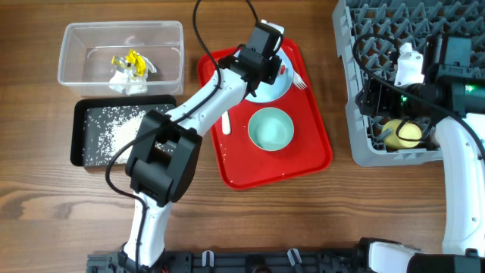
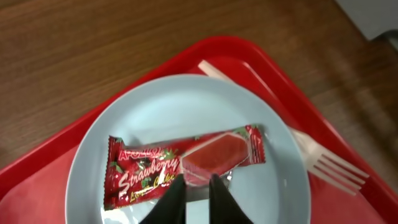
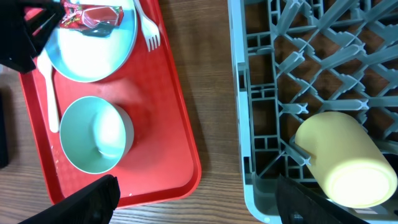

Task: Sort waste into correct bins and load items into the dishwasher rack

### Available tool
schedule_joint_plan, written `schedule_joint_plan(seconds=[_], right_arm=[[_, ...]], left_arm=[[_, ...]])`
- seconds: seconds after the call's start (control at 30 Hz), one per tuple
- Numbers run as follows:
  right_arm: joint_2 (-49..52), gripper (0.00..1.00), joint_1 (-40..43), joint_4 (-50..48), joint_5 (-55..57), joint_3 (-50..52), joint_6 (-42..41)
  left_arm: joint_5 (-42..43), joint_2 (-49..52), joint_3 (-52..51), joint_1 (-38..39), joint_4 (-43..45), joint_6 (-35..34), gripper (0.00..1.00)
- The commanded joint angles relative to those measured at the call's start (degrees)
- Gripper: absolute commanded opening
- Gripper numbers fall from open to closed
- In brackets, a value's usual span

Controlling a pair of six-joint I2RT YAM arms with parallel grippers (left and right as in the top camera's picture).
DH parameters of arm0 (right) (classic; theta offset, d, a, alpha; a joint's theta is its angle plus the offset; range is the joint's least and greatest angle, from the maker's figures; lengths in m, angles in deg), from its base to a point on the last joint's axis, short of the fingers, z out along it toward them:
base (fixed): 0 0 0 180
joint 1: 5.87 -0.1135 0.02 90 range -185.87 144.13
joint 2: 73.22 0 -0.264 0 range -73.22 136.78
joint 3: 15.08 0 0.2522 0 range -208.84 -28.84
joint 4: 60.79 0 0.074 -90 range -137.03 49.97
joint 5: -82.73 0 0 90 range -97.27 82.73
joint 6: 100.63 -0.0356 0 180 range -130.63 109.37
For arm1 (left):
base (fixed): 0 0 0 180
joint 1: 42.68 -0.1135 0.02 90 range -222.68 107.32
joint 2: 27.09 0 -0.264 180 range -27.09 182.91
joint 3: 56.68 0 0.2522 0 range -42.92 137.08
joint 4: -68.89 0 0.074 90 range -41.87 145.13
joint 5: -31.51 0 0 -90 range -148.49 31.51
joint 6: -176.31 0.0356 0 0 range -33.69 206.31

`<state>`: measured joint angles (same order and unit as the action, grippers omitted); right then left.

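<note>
A small red wrapper (image 2: 161, 168) lies on the pale blue plate (image 2: 186, 106), which sits on the red tray. My left gripper (image 2: 198, 182) is above the wrapper's near edge, its fingers almost together; from overhead it hovers over the plate (image 1: 276, 70). A white fork (image 2: 323, 162) lies beside the plate. A pale blue bowl (image 1: 270, 128) and a white spoon (image 1: 226, 121) also rest on the tray. My right gripper (image 3: 196, 205) is open and holds nothing, at the near left corner of the grey dishwasher rack (image 3: 261, 93), where a yellow cup (image 3: 339, 162) lies.
The clear bin (image 1: 68, 53) at the back left holds a yellow wrapper (image 1: 132, 61) and a white napkin (image 1: 125, 80). The black bin (image 1: 77, 133) in front of it holds white grains. The red tray (image 1: 303, 155) lies between the bins and the rack.
</note>
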<state>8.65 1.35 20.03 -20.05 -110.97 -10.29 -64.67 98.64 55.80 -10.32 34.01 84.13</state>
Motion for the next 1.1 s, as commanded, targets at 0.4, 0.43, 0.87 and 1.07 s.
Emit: schedule_joint_plan(seconds=[0.4, 0.43, 0.87, 1.07], right_arm=[[-0.3, 0.85, 0.1, -0.2, -0.6, -0.7, 1.0], [-0.3, 0.85, 0.1, -0.3, -0.6, -0.7, 1.0], [0.3, 0.85, 0.1, -0.3, -0.6, -0.7, 1.0], [0.5, 0.85, 0.2, -0.3, -0.6, -0.6, 1.0]], left_arm=[[-0.1, 0.7, -0.1, 0.0, 2.9, 0.5, 0.47], [-0.2, 1.4, -0.1, -0.2, 3.8, 0.5, 0.49], [-5.1, 10.1, -0.1, -0.4, 7.2, 8.6, 0.87], [-9.0, 10.1, -0.1, -0.2, 7.1, 17.1, 0.91]])
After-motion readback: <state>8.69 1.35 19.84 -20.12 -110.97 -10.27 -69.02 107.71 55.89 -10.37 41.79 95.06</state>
